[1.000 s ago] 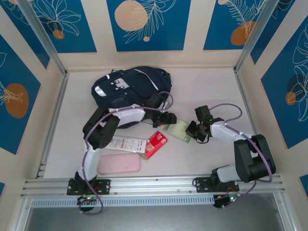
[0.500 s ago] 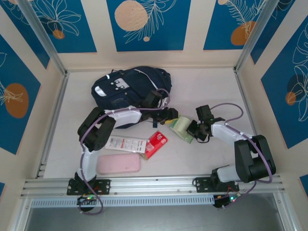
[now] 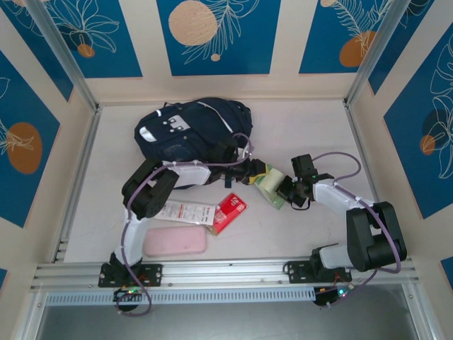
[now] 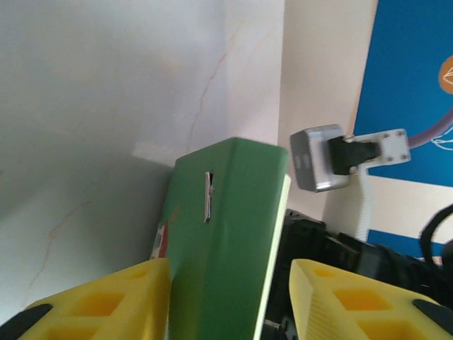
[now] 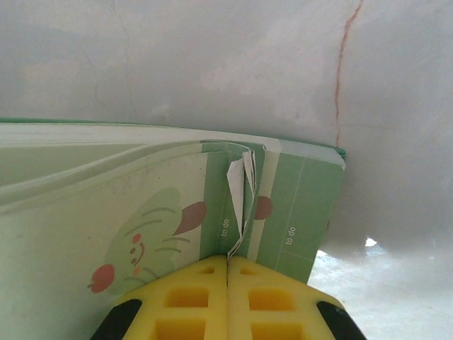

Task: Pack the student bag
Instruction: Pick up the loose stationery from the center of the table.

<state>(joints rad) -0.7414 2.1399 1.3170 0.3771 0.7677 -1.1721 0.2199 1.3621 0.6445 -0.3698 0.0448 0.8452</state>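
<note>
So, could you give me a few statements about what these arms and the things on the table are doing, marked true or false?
1. The right gripper is pinched shut on the green notepad. True.
2. The left gripper is clamped tight on the notepad. False: its fingers stand apart on either side of it, with a gap on one side.
3. The pink case is packed in the student bag. False: it lies on the table by the left arm's base.
4. The red packet lies on the table. True.
5. The student bag lies at the far side of the table. True.
</note>
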